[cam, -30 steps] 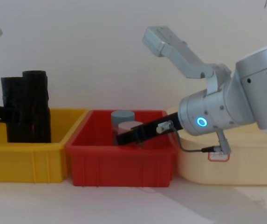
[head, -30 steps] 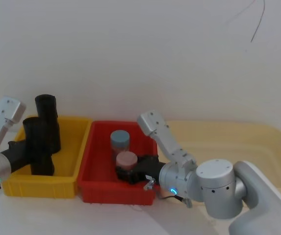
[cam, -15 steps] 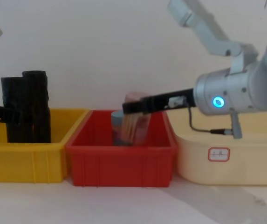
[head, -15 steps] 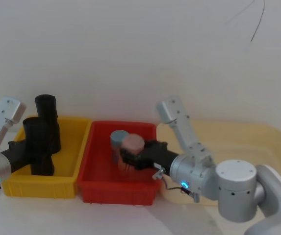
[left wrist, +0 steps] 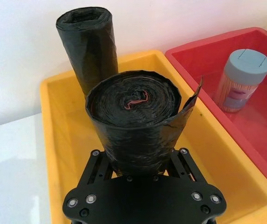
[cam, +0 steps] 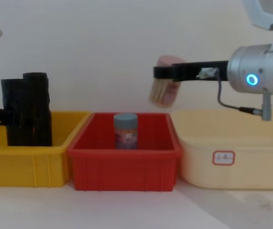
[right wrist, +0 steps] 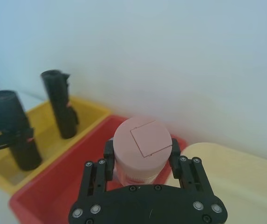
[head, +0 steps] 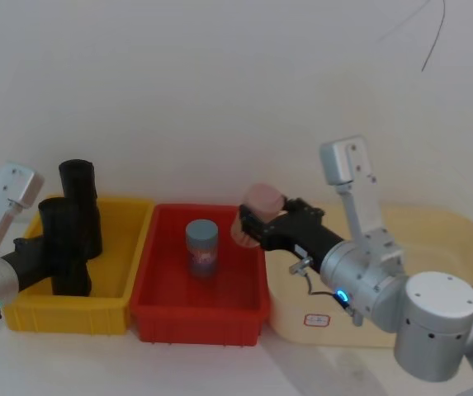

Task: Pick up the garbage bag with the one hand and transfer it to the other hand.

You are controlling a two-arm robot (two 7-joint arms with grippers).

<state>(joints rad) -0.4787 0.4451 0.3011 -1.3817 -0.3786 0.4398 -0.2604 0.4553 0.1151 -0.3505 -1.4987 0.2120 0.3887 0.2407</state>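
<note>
left gripper (head: 53,257): low, fingers clamped | right gripper (head: 257,224): high, level (2 fingers clamped)

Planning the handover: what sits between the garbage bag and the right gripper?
Chest view: a blue-lidded jar in the red bin, lower than the right gripper.

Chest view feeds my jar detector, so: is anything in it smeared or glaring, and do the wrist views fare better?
Chest view: the pink-lidded jar in the right claw is smeared. Right wrist view: that jar's lid shows crisp. Left wrist view: the garbage bag in the left claw is evenly lit, no harsh glare.
</note>
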